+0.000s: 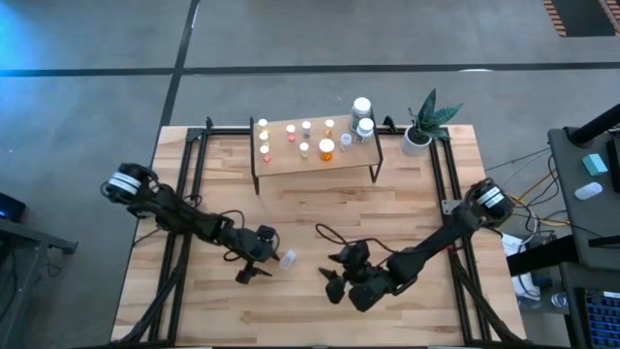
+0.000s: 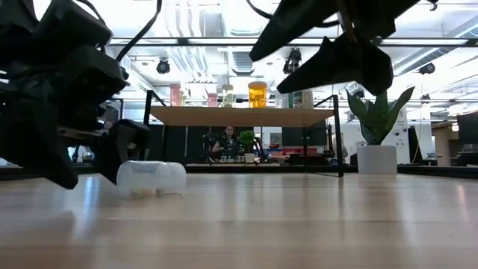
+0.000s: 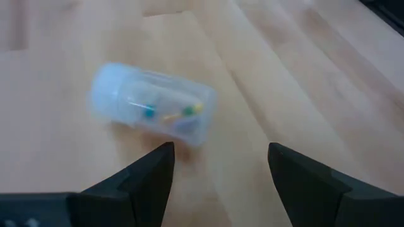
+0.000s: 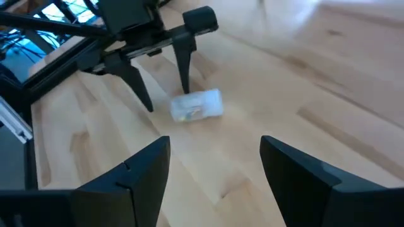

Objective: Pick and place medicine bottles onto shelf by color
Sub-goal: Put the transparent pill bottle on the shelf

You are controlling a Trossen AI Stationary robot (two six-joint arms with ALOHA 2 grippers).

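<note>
A clear vial [image 1: 288, 258] with a pale cap was seen lying on its side on the wooden table [image 1: 407, 213], small coloured pieces showing inside it in the left wrist view [image 3: 154, 108]. The left gripper [image 1: 254, 275] was held low, just beside the vial, its two fingers spread wide and gripping nothing; the vial lay in front of the fingertips rather than between them. The right gripper [image 1: 334, 281] was found well apart from the vial, raised above the table, its jaws likewise parted and empty. On the shelf [image 1: 315, 160] at the far side of the table, small orange, yellow and white-capped bottles [image 1: 326, 148] were stood upright, with two larger white-capped ones [image 1: 362, 109] at its right end. A potted plant [image 1: 423, 124] was placed just beside that end.
</note>
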